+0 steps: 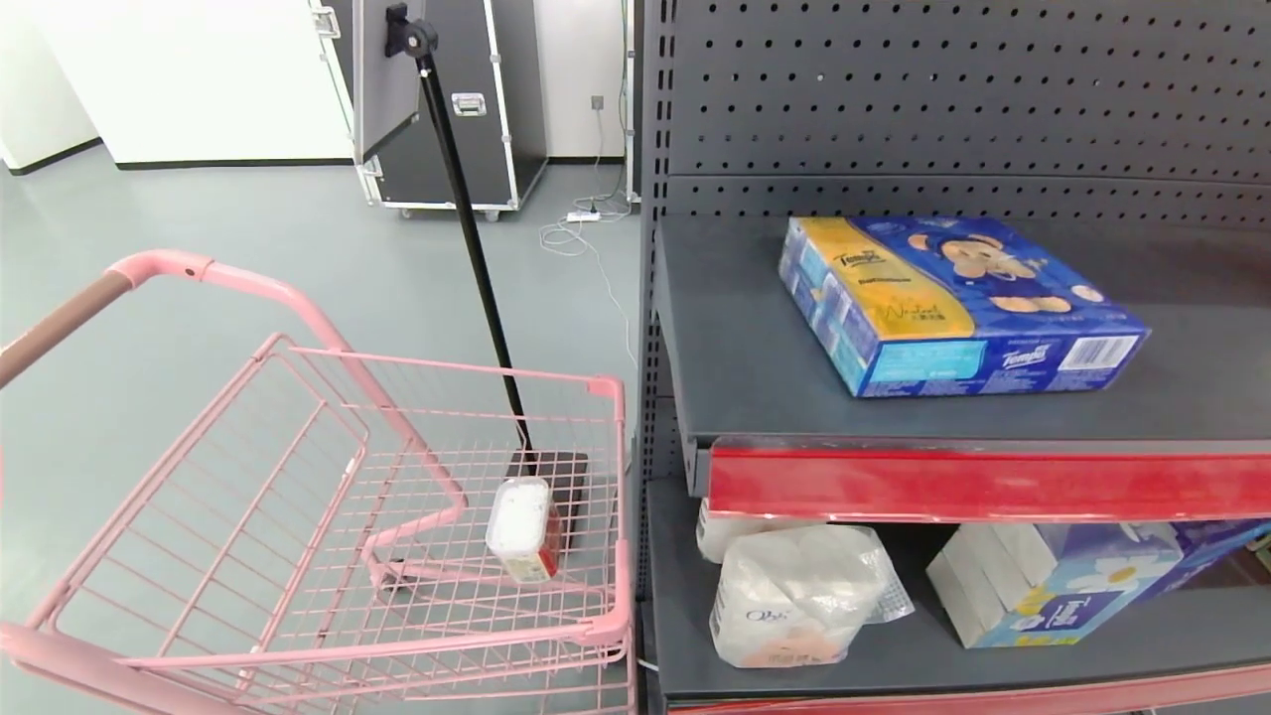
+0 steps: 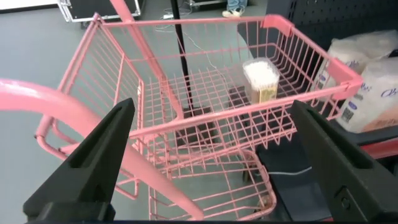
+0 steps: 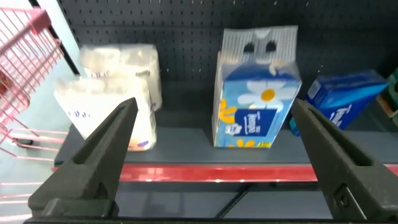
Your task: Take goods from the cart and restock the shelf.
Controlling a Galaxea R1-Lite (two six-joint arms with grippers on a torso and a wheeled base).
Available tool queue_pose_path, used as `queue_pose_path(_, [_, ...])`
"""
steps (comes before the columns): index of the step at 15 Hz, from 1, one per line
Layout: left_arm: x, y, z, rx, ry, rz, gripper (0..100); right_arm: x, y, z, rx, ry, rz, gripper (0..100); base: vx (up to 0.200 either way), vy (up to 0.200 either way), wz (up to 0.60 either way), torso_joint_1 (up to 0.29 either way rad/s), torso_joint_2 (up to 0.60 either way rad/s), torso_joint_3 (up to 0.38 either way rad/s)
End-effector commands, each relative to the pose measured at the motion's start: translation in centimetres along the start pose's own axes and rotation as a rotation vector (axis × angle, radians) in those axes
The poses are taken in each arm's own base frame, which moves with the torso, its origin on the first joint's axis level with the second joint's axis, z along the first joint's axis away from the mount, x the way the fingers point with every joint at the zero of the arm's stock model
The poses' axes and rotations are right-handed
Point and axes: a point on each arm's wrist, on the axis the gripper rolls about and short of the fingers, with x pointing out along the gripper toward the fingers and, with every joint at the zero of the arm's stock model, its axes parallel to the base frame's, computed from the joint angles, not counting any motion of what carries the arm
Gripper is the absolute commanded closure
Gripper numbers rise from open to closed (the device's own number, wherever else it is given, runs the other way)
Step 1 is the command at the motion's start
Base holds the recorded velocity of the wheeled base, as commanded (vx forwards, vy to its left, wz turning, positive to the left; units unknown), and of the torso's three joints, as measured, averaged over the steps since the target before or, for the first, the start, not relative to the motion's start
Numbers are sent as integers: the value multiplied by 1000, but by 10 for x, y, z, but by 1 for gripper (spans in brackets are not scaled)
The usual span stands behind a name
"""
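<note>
Your head camera looks forward and down, pink cart (image 1: 606, 628) at 8 o'clock, shelf (image 1: 745, 367) at 3 o'clock, your left wrist camera close above the cart, your right wrist camera near, facing the lower shelf, white roll packs (image 1: 794, 596) shared by all three.

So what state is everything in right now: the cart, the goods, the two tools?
Cart: holds a single item.
Jar: upright, lid on.
Blue box: lying flat on the upper shelf.
White pack: standing on the lower shelf.
Left tool: open, holding nothing.
Right tool: open, holding nothing.
</note>
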Motion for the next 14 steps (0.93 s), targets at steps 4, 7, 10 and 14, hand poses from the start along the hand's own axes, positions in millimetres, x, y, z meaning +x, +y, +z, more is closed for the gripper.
queue_pose_path(4, [0,0,0,0,1,0,0,0,0,0,0,1,0,0,0,0,0,-118,499,387])
queue_pose_path(7, [0,0,0,0,1,0,0,0,0,0,0,1,0,0,0,0,0,-46,250,207])
queue_pose_path(10, [-5,1,16,2,-58,-6,0,0,0,0,0,1,-2,0,0,0,0,-6,24,24])
queue_pose_path(14, [65,12,152,-218,87,-195,0,0,0,0,0,1,-2,0,0,0,0,0,0,0])
